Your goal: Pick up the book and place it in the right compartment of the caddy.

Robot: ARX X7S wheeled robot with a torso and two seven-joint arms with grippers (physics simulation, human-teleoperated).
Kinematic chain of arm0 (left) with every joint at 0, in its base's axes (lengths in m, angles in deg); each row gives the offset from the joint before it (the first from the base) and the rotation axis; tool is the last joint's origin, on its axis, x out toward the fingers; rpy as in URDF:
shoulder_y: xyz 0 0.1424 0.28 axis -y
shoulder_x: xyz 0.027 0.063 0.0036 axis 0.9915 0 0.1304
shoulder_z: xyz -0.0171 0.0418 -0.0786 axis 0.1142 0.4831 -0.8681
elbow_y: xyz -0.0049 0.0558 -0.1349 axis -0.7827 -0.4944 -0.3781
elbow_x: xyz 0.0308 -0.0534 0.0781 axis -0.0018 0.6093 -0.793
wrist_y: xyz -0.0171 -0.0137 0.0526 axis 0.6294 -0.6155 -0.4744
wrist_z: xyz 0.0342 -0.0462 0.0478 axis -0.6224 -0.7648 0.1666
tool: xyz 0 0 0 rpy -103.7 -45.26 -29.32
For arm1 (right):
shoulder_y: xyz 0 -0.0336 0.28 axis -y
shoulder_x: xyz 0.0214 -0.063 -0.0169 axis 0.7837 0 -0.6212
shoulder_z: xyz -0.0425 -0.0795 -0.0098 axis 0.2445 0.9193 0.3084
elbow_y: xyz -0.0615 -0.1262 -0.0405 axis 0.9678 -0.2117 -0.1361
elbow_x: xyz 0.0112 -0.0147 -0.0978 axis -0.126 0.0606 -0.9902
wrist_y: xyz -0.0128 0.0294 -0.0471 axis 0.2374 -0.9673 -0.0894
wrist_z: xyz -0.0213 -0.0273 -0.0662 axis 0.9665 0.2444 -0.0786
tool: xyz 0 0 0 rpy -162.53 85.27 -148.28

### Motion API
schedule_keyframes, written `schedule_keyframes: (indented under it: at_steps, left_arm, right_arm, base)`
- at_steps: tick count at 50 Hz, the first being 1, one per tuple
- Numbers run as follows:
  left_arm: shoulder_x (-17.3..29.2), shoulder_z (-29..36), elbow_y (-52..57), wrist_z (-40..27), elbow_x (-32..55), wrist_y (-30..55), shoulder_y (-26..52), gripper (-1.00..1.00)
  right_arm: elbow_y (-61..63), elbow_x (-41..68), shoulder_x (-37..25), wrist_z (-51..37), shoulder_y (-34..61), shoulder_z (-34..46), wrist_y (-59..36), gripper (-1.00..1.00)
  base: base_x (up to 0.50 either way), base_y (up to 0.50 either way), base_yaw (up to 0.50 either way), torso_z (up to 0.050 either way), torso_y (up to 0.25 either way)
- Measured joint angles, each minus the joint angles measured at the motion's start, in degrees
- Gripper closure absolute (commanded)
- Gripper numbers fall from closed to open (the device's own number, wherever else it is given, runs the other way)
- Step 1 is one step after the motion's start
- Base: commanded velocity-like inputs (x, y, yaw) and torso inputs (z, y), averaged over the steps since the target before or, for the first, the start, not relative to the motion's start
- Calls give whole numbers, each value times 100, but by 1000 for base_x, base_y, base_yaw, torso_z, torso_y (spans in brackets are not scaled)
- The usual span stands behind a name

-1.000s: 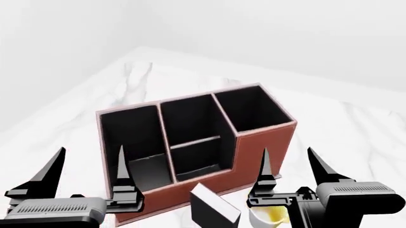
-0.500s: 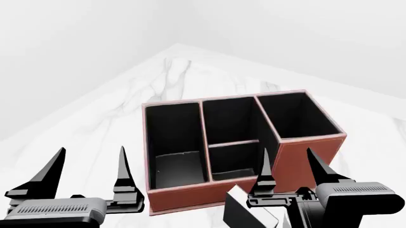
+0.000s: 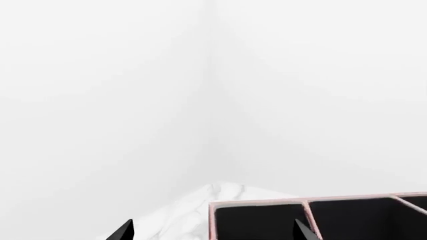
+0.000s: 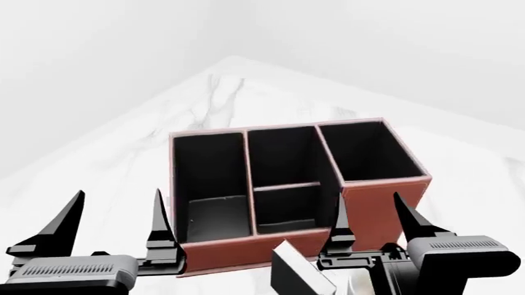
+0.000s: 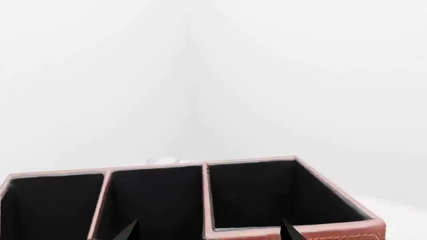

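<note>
The reddish-brown caddy (image 4: 380,206) stands on the white marble table in the head view, black inside. Its right compartment (image 4: 365,150) is the tall square well at the right end. The book (image 4: 297,270), black with white page edges, lies tilted in front of the caddy at the bottom edge, partly cut off. My left gripper (image 4: 117,215) is open and empty, in front of the caddy's left end. My right gripper (image 4: 373,216) is open and empty, in front of the right compartment's front wall. The caddy also shows in the left wrist view (image 3: 307,204) and in the right wrist view (image 5: 300,231).
The marble table (image 4: 123,147) runs to a far corner behind the caddy, with plain white walls beyond. A pale scrap of the mug (image 4: 348,286) shows between the book and the right gripper body.
The head view has shifted: the caddy now sits a little further left than half a second ago, and the book with it. Both grippers keep their place in the view, still open.
</note>
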Motion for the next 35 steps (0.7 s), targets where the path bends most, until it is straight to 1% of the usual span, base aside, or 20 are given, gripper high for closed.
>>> schedule_keyframes:
  at_steps: [3,10,17,30,35]
  left_arm:
    - [10,10,0,-12,10,-3,1,-100]
    - [27,38,-1,-38,37,-12,4,-100]
    - [57,45,-8,-69,46,-18,12,-100]
    - [98,80,0,-121,66,-29,8,-100]
    - [114,94,5,-141,70,-32,4,-100]
  right_arm:
    - [-3,24,-8,-5,1,-4,3,-100]
    - [1,31,-36,-26,-2,-8,25,-100]
    - [6,66,-53,-33,-5,11,43,-100]
    - [14,94,-98,-52,-17,35,84,-100]
    - [18,116,-115,-43,-26,49,111,-100]
  base:
    - [205,-323,0,0,0]
    - [0,0,0,0,0]
    - [-285,-348,0,0,0]
    - [0,0,0,0,0]
    - [364,231,0,0,0]
